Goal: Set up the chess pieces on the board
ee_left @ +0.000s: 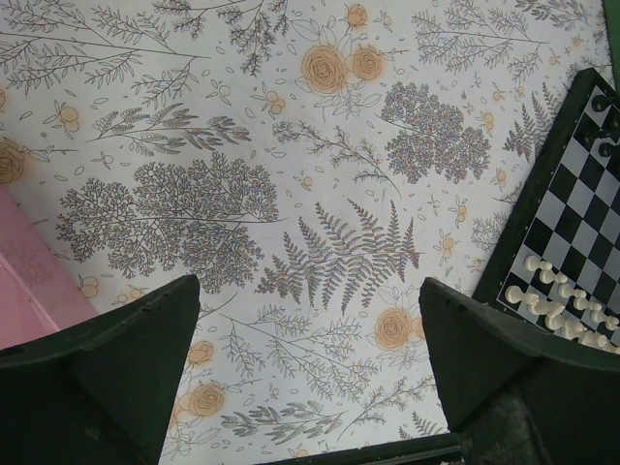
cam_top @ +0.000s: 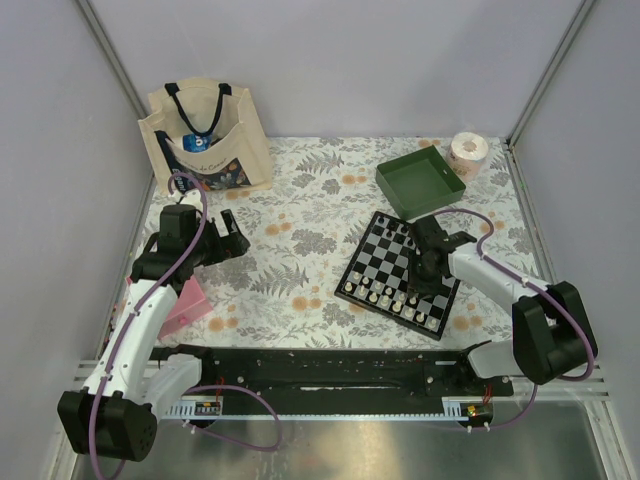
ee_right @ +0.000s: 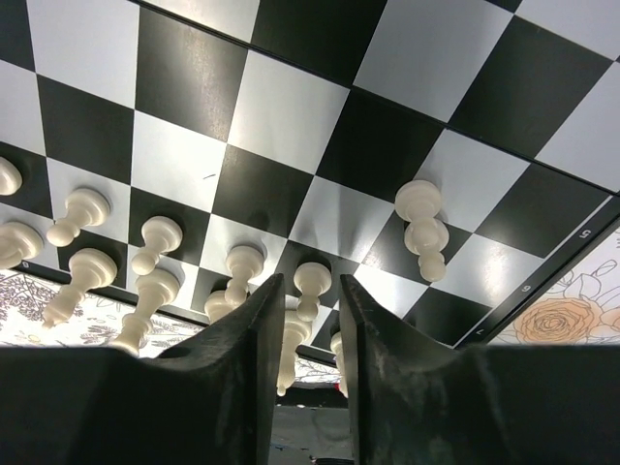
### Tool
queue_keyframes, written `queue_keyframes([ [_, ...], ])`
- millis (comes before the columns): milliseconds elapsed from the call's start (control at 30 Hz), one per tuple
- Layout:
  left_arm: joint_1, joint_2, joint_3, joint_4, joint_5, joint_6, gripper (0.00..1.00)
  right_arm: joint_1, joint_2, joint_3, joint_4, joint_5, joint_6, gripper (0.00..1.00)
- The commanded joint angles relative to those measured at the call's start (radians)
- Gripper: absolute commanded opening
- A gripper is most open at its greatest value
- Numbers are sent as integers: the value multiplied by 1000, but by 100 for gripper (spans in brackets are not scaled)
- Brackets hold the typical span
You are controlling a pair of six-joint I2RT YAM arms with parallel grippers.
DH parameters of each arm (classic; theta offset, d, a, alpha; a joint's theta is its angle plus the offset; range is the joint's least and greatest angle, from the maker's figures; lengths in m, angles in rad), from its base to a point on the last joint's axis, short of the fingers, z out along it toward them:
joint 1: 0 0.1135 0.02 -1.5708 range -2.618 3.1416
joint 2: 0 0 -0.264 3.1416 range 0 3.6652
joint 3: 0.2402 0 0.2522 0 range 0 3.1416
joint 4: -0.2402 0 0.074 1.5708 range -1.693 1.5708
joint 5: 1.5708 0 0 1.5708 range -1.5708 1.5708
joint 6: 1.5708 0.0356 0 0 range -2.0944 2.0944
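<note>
The checkered board [cam_top: 375, 262] lies right of centre; its corner also shows in the left wrist view [ee_left: 572, 213]. Cream-white pieces [cam_top: 395, 298] stand in rows along its near edge, and black pieces [cam_top: 400, 232] stand at its far edge. My right gripper [cam_top: 432, 272] hangs low over the white rows. In the right wrist view its jaws [ee_right: 310, 286] stand narrowly apart on either side of a white pawn [ee_right: 312, 279], with a little room on both sides. Another white piece [ee_right: 423, 228] stands alone to the right. My left gripper [cam_top: 235, 235] is open and empty above the tablecloth [ee_left: 310, 329].
A green square tray [cam_top: 420, 180] sits behind the board, with a roll of paper [cam_top: 468, 150] at the back right. A tote bag [cam_top: 205, 140] stands at the back left. A pink item [cam_top: 188, 303] lies beside the left arm and shows in the left wrist view [ee_left: 24, 281].
</note>
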Motion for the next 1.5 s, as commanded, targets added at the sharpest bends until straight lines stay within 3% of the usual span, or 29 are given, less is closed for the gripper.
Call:
queue_keyframes([
  [0,4,-2,-4,44,12,7,99,3,-50,19,-8,11,-4,40],
  [433,4,-7,-3,44,18,8,99,-16,-139,79,-114,280,22,45],
  [900,6,-10,-4,43,20,5,99,-51,32,101,-36,228,-12,44],
  [1467,4,-7,-3,44,14,7,99,-56,18,38,-21,207,6,38],
])
